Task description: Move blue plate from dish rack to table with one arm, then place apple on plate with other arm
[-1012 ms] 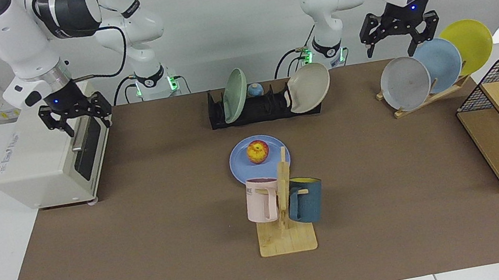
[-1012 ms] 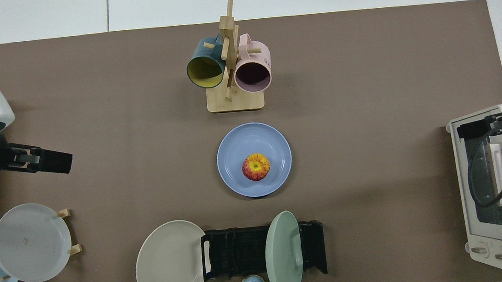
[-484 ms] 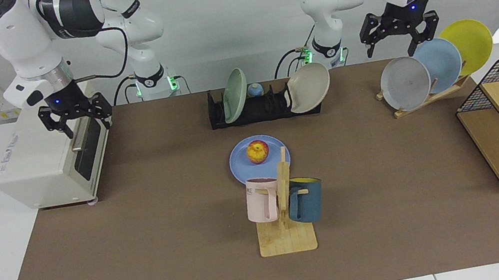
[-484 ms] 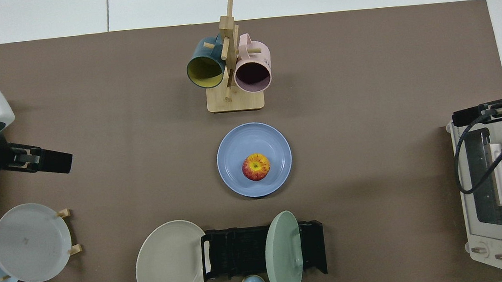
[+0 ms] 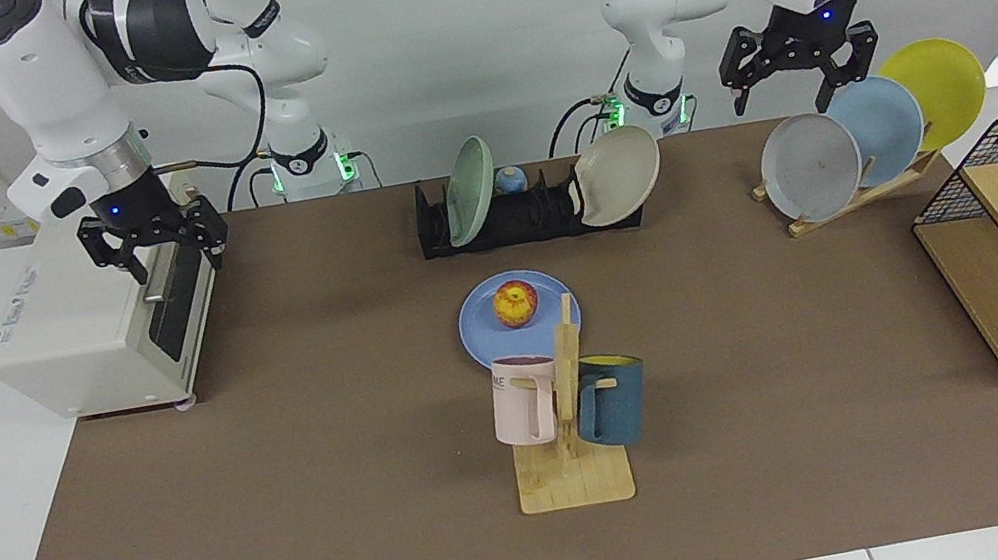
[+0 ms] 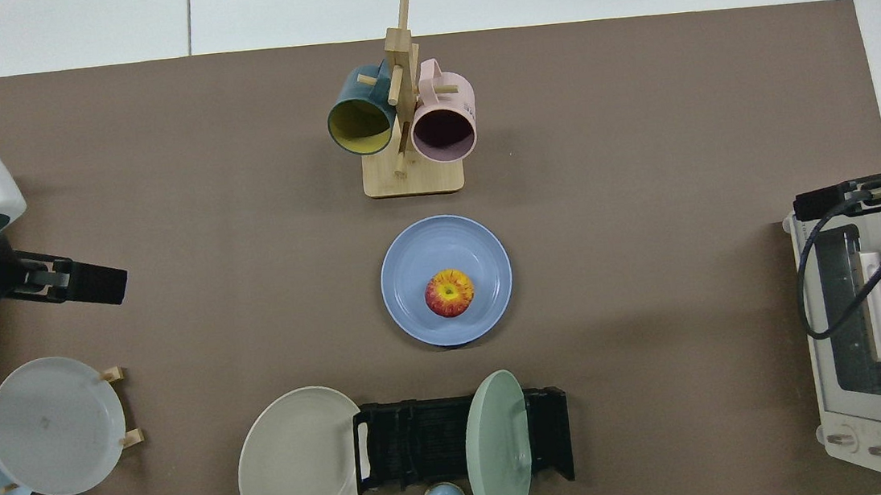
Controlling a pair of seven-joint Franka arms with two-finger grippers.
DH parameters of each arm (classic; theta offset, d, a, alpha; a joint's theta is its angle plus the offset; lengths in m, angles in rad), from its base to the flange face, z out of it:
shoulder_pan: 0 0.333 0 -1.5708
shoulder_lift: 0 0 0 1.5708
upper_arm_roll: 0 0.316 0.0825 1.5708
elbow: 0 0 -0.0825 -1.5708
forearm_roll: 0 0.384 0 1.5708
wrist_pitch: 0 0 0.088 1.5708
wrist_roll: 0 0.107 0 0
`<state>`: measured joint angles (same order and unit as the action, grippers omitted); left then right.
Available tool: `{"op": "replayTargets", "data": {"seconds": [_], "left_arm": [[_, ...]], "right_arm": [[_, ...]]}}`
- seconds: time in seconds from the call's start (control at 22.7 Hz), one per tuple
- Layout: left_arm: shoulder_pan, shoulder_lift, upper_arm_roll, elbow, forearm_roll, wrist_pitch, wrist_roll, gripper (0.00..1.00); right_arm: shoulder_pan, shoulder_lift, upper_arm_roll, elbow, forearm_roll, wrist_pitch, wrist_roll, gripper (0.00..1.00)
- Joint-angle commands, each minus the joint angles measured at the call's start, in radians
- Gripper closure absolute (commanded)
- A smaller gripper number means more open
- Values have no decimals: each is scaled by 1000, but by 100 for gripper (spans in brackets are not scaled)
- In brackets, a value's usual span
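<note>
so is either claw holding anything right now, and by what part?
Nothing held. Left claw is open above the wooden plate stand; right claw is open over the toaster oven. The apple sits on the blue plate.

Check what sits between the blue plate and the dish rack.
Nothing: in the top view only a bare strip of brown mat separates the blue plate, with the apple on it, from the dish rack.

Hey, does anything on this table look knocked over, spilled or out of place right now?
Nothing stands out. The apple sits on the blue plate, flat on the table. Both grippers, left and right, hang open and empty, clear of everything.
</note>
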<state>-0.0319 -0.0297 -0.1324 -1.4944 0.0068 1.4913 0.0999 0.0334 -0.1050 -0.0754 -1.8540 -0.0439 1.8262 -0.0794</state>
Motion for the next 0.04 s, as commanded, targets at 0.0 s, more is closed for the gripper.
{"op": "replayTargets", "data": {"seconds": [0.0], "left_arm": [[6,7,-3,23,-1,-14,14,0]], "right_arm": [[-4,5,3,15,-7,-7,18,0]]}}
